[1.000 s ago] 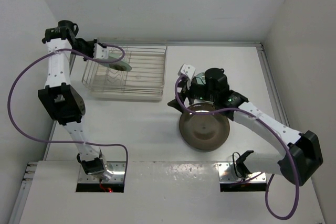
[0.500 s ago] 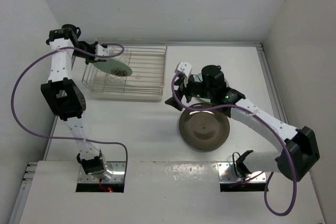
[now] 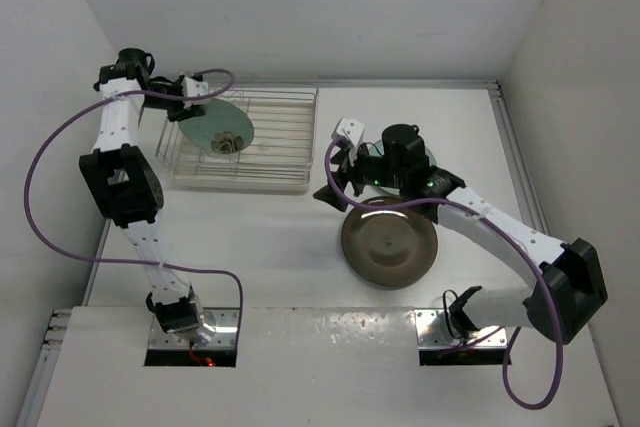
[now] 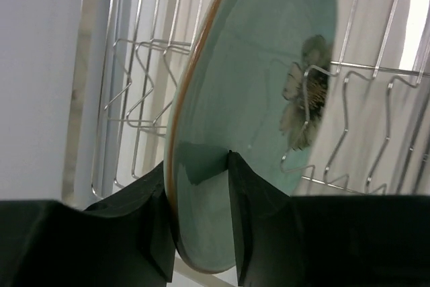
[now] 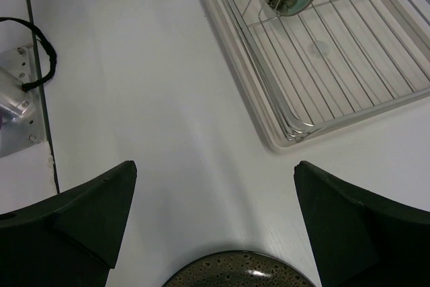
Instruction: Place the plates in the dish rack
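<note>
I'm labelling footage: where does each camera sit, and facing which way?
Top external: above and behind, looking down on the table; both arms show.
Left wrist: on left arm, facing the dish rack; left pincer straddles the mint plate.
Right wrist: on right arm, looking down; open right pincer above the brown plate.
Shared: all show the mint plate.

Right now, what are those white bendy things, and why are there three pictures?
They are two robot arms bolted to a table. The big picture looks down from above; the other two come from little cameras on each wrist. The left arm's end effector, its two-finger hand, is opening to let go of a green plate propped in the wire dish rack. The right arm's end effector is wide open, holding nothing, hovering by a brown plate lying on the table.
</note>
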Tool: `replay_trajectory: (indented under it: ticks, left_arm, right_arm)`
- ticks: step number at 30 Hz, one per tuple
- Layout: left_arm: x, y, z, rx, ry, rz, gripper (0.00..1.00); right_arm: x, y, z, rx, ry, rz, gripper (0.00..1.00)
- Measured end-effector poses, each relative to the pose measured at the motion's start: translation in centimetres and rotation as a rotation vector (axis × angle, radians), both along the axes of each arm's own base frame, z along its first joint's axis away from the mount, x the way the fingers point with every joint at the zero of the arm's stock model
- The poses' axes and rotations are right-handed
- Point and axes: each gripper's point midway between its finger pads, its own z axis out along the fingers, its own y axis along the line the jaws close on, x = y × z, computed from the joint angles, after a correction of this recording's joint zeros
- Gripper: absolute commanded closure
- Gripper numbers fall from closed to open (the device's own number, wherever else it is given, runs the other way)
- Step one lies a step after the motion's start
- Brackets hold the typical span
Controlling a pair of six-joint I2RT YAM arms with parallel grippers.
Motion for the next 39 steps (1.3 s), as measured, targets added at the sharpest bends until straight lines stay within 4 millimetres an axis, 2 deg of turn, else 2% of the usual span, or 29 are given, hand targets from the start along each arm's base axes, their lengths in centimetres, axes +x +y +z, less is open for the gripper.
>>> replay_trajectory:
  ticks: [2, 3, 5, 8, 10, 12, 13, 15, 17, 21, 22, 26, 28, 29, 31, 34, 35, 37, 39]
  left_arm:
    - [0.7, 0.2, 0.2, -0.007, -0.017, 0.023, 0.57]
    - [1.3, 0.4, 0.5, -0.009, -0.041, 0.030, 0.46]
    - [2.4, 0.6, 1.3, -0.013, -0.090, 0.043, 0.44]
    - [3.1, 0.7, 1.8, -0.032, -0.104, 0.068, 0.42]
    - [3.3, 0.7, 1.9, -0.042, -0.103, 0.081, 0.30]
    - [3.6, 0.8, 2.3, -0.053, -0.113, 0.096, 0.23]
    - [3.7, 0.8, 2.6, -0.059, -0.118, 0.102, 0.23]
    - [4.0, 0.9, 3.3, -0.081, -0.123, 0.127, 0.10]
    - [4.3, 1.0, 4.6, -0.109, -0.137, 0.162, 0.08]
    - [4.4, 1.2, 7.6, -0.192, -0.130, 0.282, 0.03]
    - [4.5, 1.4, 8.7, -0.211, -0.139, 0.321, 0.00]
    - [4.4, 2.9, 14.1, -0.261, -0.225, 0.477, 0.00]
    - [3.4, 3.7, 16.6, -0.271, -0.264, 0.543, 0.00]
    - [2.9, 4.0, 17.8, -0.272, -0.286, 0.564, 0.00]
    - [1.6, 4.5, 19.2, -0.268, -0.313, 0.596, 0.00]
    - [0.2, 4.8, 19.7, -0.263, -0.308, 0.635, 0.00]
    - [-0.1, 5.0, 19.4, -0.262, -0.295, 0.644, 0.00]
    - [-0.8, 5.1, 18.1, -0.258, -0.241, 0.661, 0.00]
    - [-1.8, 5.4, 15.7, -0.244, -0.161, 0.692, 0.00]
  right_arm:
    - [0.0, 0.0, -0.2, -0.003, 0.007, -0.001, 0.00]
    - [0.1, 0.1, -0.4, -0.003, 0.017, -0.003, 0.00]
    - [0.1, 0.1, -0.7, -0.003, 0.037, -0.012, 0.00]
    - [0.8, -0.1, -1.1, -0.008, 0.062, -0.065, 0.00]
    - [1.6, -0.6, -1.2, -0.011, 0.096, -0.123, 0.00]
    - [2.9, -1.5, -0.9, -0.001, 0.141, -0.196, 0.00]
    - [3.9, -2.2, -0.7, 0.005, 0.173, -0.239, 0.00]
    - [6.2, -4.0, -0.3, 0.028, 0.233, -0.347, 0.00]
    - [8.4, -6.6, -0.4, 0.048, 0.297, -0.478, 0.00]
    - [11.9, -13.8, -1.9, 0.078, 0.409, -0.787, 0.00]
    - [12.7, -16.1, -2.6, 0.084, 0.438, -0.878, 0.00]
    - [14.7, -23.8, -6.4, 0.109, 0.560, -1.162, 0.00]
    - [15.2, -26.8, -9.2, 0.112, 0.638, -1.266, 0.06]
    - [15.3, -28.2, -10.9, 0.108, 0.681, -1.313, 0.06]
    - [15.2, -30.0, -14.0, 0.084, 0.757, -1.377, 0.08]
    - [14.6, -31.2, -18.7, 0.026, 0.867, -1.420, 0.14]
    - [14.4, -31.2, -20.0, 0.005, 0.903, -1.423, 0.21]
    - [14.4, -31.3, -22.0, -0.014, 0.956, -1.412, 0.27]
    - [15.7, -31.2, -21.3, 0.026, 0.945, -1.389, 0.35]
